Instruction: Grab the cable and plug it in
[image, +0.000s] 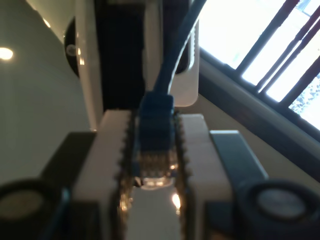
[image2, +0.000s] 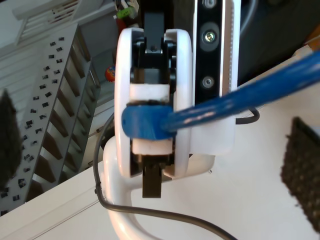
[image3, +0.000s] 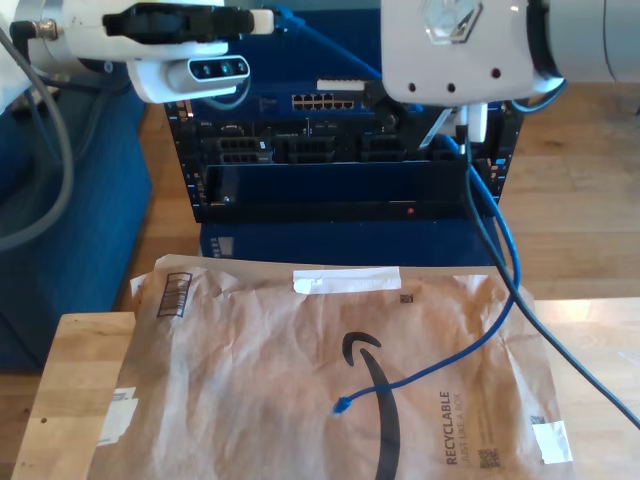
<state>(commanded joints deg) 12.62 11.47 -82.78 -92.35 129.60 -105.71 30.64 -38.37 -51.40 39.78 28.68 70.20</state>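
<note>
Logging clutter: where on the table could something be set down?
Free: the wooden table, bare at the exterior view's left, and the paper mailer left of its logo. Crowded: the mailer's middle and right, where the cable trails.

Brown paper mailer (image3: 300, 390) on wooden table (image3: 60, 400); dark network rack (image3: 340, 160) behind; grey cable (image3: 560, 350).

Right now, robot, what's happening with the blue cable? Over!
My first gripper shut on cable plug. My second gripper shut on the cable further along. Free end lying on paper mailer. Switch ports unobstructed.
</note>
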